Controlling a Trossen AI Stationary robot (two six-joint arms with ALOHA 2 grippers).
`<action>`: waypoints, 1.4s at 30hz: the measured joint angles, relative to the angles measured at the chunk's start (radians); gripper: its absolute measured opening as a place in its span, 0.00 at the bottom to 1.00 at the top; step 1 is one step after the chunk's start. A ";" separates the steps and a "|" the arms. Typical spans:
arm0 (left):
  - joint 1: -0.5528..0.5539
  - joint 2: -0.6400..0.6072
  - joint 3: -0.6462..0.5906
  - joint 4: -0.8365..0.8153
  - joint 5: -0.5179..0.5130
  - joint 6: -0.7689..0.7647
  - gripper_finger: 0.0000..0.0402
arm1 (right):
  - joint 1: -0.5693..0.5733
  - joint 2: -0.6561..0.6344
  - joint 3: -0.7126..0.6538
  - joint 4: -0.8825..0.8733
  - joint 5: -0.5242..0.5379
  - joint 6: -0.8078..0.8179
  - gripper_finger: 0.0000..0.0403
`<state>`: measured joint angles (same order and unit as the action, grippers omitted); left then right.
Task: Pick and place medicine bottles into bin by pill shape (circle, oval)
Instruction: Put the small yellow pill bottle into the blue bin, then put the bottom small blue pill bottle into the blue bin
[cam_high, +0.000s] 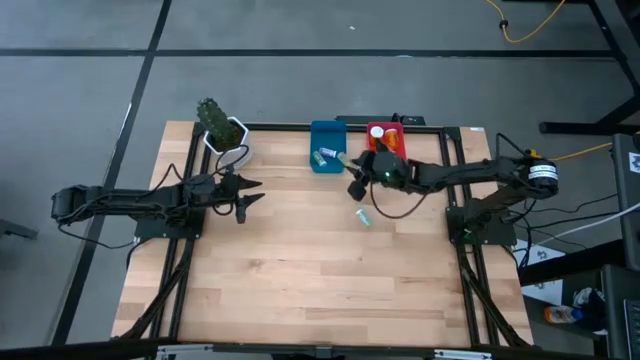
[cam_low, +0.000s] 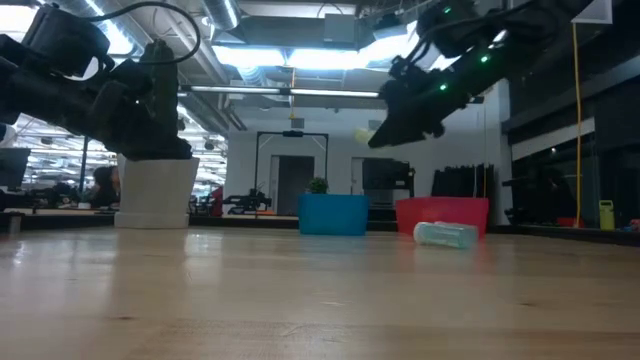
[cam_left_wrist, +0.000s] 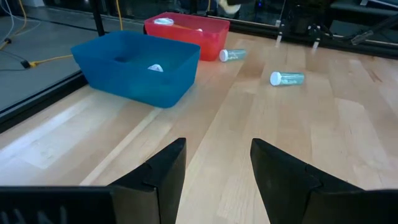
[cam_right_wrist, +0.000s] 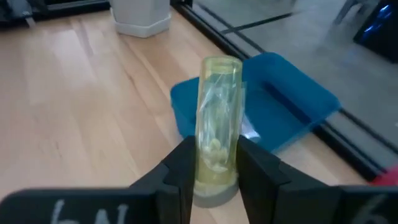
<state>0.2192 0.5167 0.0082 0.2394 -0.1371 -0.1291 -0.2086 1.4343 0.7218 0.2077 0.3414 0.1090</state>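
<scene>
The near half of the wooden table (cam_high: 330, 280) carries nothing that can be made out. Farther in, right of centre, a pale teal vial (cam_high: 363, 216) is seen lying on its side on the boards; in the low view it lies in front of the red bin (cam_low: 442, 215). A second teal vial (cam_left_wrist: 232, 55) is shown by the left wrist view, lying just beside the red bin's near corner; in the high view it is hidden under the right arm.

At the left, the left gripper (cam_high: 252, 192) is held above the table with its fingers spread apart and nothing between them.

The right gripper (cam_high: 354, 187) is raised above the table just near of the blue bin (cam_high: 327, 146), its fingers clamped on a yellowish vial (cam_right_wrist: 217, 140). The vial's lower end, a whitish cap, shows between the fingers; small pale pills show through its wall, but their shape cannot be told.

In the far middle the blue bin and the red bin stand side by side, blue to the left. Two vials lie in the blue bin; orange bottles, one with a white cap (cam_left_wrist: 163, 22), are seen in the red one. At the far left a white plant pot (cam_high: 227, 137) stands, its plant largely masked by the left arm in the low view.
</scene>
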 joint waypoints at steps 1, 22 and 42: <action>0.000 0.000 0.000 0.000 0.000 0.000 0.43 | -0.014 0.019 0.013 -0.001 -0.031 0.003 0.25; 0.000 0.000 0.000 -0.022 0.136 0.005 0.43 | -0.126 0.453 0.546 -0.382 -0.054 -0.067 0.26; 0.000 0.000 0.000 -0.046 0.235 -0.003 0.43 | -0.132 0.379 0.562 -0.511 -0.045 -0.078 0.50</action>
<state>0.2194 0.5167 0.0082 0.1938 0.0977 -0.1318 -0.3410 1.8138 1.2842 -0.3032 0.2967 0.0311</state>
